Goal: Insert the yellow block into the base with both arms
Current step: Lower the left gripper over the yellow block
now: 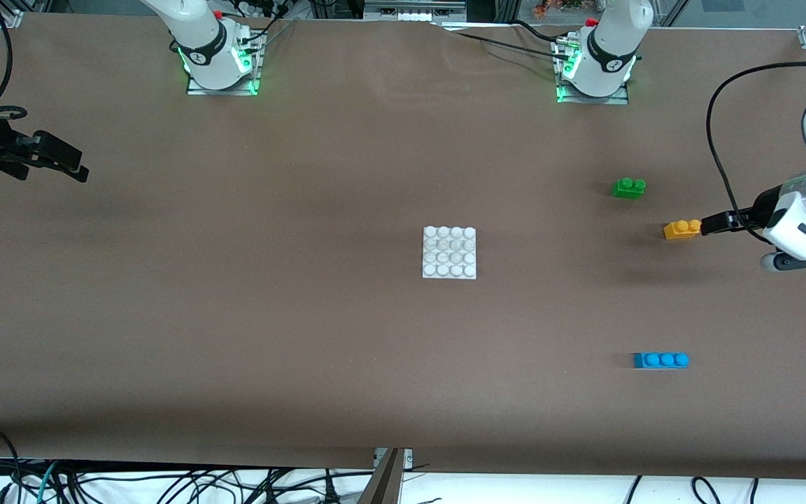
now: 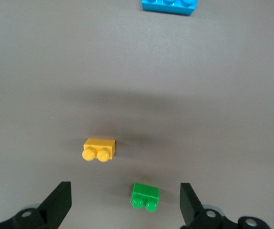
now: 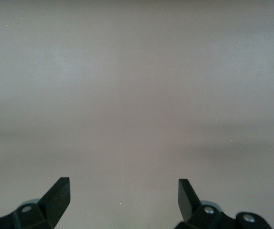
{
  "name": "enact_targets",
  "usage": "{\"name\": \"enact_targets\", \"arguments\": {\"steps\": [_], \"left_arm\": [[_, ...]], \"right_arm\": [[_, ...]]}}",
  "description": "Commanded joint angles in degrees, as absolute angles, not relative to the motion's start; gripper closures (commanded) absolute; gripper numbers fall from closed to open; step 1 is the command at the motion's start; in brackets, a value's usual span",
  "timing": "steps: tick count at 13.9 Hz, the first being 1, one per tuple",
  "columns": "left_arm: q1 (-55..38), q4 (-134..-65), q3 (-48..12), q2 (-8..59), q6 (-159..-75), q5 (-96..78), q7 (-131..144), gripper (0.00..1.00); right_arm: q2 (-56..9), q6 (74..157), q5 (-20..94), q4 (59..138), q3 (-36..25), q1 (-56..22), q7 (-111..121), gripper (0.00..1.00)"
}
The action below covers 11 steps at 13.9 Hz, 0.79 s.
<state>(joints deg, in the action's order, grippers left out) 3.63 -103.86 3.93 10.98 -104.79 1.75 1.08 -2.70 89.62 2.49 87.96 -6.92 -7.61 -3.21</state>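
Front view: green brick (image 1: 628, 187) beside yellow block (image 1: 681, 229).

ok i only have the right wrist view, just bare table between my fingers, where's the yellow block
Observer: The yellow block lies toward the left arm's end of the table; the open left gripper hangs over the table by it.
Operator: and the base
Observer: The base sits mid-table, studs bare, away from your open right gripper.
Operator: other bricks
Observer: A green brick lies farther from the front camera than the yellow block, a blue brick nearer.
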Motion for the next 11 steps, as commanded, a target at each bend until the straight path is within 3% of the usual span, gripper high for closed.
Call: {"name": "enact_targets", "arguments": {"steps": [1, 7, 11], "left_arm": [[5.10, -110.72, 3.87, 7.92, -110.11, 1.05, -1.84, 0.00], [7.11, -125.31, 3.78, 5.63, -125.83, 6.15, -3.07, 0.00], [10.90, -133.93, 3.78, 7.72, -141.47, 6.15, -7.99, 0.00]], "right_arm": [[-3.25, 88.77, 1.85, 86.48, -6.68, -7.12, -2.55, 0.00], [-3.25, 88.68, 0.97, 86.48, -6.59, -7.38, -2.37, 0.00], [-3.16, 88.07, 1.05, 87.10, -6.59, -7.56, -2.29, 0.00]]}}
